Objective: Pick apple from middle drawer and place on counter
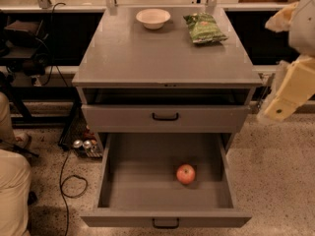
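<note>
Camera view
Apple (185, 174): lies on the floor of the open drawer (112, 181), right of centre and apart from every wall.
Open drawer: pulled well out, below an upper drawer front (206, 118) that sits slightly ajar.
Surface (162, 58): the grey cabinet top; a white bowl (153, 18) and a green snack bag (204, 28) stand near its far edge, the near half is bare.
Pincer (283, 102): at the right edge, beside the cabinet and well apart from the apple; whether it is wide or narrow cannot be told.
Step in hand (judged): the reach toward the apple; nothing is grasped yet.
Doing it well: descend from above, clear of the upper drawer front, centre over the apple, and close across its widest part, since round fruit may roll.
Hidden or unclear: the arm is cut off at the right edge; the slot above the upper drawer front is dark; a person's leg (12, 191) is only partly in frame.
</note>
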